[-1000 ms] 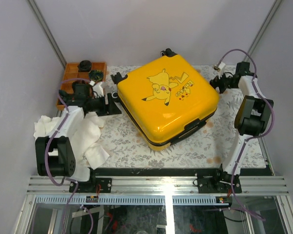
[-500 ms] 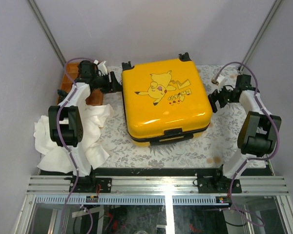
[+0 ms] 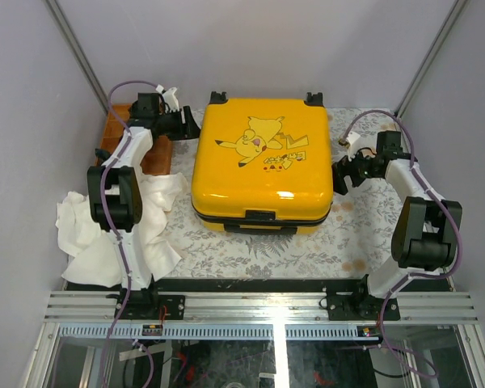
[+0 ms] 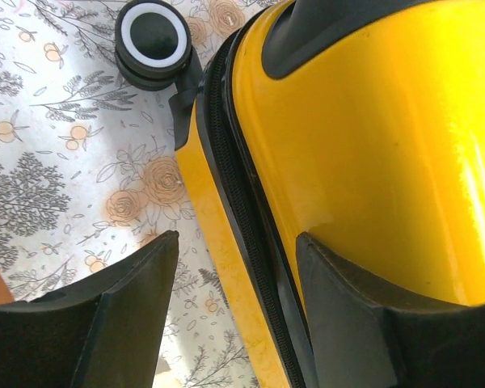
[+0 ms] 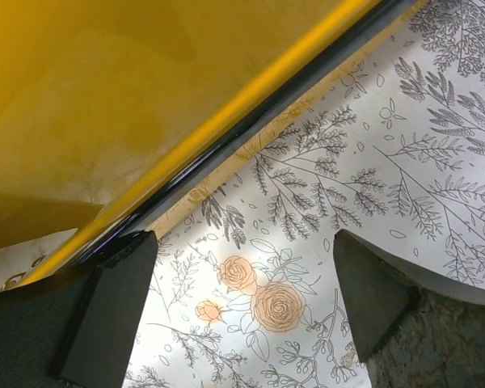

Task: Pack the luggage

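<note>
The luggage [image 3: 263, 166], a yellow hard-shell suitcase with a Pikachu print, lies flat and closed in the middle of the table, square to its edges, wheels at the far side. My left gripper [image 3: 190, 125] is open at its far-left corner. In the left wrist view [image 4: 238, 267] one finger is over the tablecloth and the other [image 4: 364, 315] over the yellow shell, with the black zipper seam [image 4: 242, 202] between them and a black wheel [image 4: 152, 36] ahead. My right gripper [image 3: 337, 174] is open and empty beside the right side; its wrist view [image 5: 242, 283] shows the shell [image 5: 105, 97] at the left finger.
An orange compartment tray [image 3: 113, 133] stands at the far left, mostly hidden by my left arm. Crumpled white cloths [image 3: 121, 230] lie on the near left. A floral tablecloth [image 3: 364, 234] covers the table. Grey walls close in on three sides.
The suitcase has turned clockwise from a diagonal position to square with the table. My left gripper swung to its far-left corner; my right gripper moved nearer along its right side.
</note>
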Available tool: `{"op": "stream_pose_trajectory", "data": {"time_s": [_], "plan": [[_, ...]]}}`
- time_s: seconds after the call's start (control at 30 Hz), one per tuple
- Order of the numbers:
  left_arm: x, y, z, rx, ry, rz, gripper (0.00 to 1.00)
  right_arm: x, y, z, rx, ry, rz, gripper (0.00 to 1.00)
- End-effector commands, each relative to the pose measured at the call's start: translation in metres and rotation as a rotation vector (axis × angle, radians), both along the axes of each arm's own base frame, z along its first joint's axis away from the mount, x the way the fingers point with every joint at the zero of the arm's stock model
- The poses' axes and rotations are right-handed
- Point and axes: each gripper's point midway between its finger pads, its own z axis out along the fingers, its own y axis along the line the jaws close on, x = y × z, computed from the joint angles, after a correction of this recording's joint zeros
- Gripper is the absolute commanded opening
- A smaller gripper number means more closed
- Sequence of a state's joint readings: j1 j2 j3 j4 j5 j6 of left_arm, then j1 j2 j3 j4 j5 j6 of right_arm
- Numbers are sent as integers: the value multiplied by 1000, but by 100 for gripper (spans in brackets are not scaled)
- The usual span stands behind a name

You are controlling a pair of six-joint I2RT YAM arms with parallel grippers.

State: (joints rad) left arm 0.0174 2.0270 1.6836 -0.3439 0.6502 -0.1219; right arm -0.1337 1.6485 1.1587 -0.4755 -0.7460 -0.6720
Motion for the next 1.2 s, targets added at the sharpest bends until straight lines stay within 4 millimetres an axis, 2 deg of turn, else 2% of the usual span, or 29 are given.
{"op": "stream_pose_trajectory", "data": {"time_s": [0.0, 0.1, 0.33, 0.47, 0.5, 0.6, 0.63, 0.73, 0.83, 0.9, 1.0, 1.17], "plan": [[-17, -42, 18, -37, -21, -156, 61, -3, 36, 26, 38, -48, 72, 97], [-20, -29, 20, -6, -16, -130, 64, 0, 28, 38, 31, -65, 57, 98], [-25, 16, 40, 132, -48, -86, 77, 3, -1, 63, 44, -83, 12, 100], [-28, 42, 55, 178, -65, -33, 98, 12, -26, 82, 40, -107, -71, 99], [-28, 48, 61, 188, -79, -23, 100, 16, -34, 89, 39, -116, -105, 99], [-25, 65, 77, 236, -104, 6, 100, 27, -51, 112, 31, -156, -197, 99], [-21, 72, 88, 253, -116, 24, 100, 30, -55, 121, 33, -171, -226, 99], [-20, 89, 107, 289, -102, 60, 100, 34, -60, 151, 43, -209, -296, 99], [-28, 102, 125, 329, -78, 118, 100, 31, -60, 180, 83, -211, -378, 99], [-37, 108, 136, 360, -86, 149, 100, 24, -57, 189, 115, -190, -412, 99], [-63, 114, 141, 398, -86, 193, 100, 6, -51, 190, 151, -157, -448, 99], [-123, 115, 123, 442, -72, 226, 100, -29, -40, 174, 178, -117, -483, 99]]}}
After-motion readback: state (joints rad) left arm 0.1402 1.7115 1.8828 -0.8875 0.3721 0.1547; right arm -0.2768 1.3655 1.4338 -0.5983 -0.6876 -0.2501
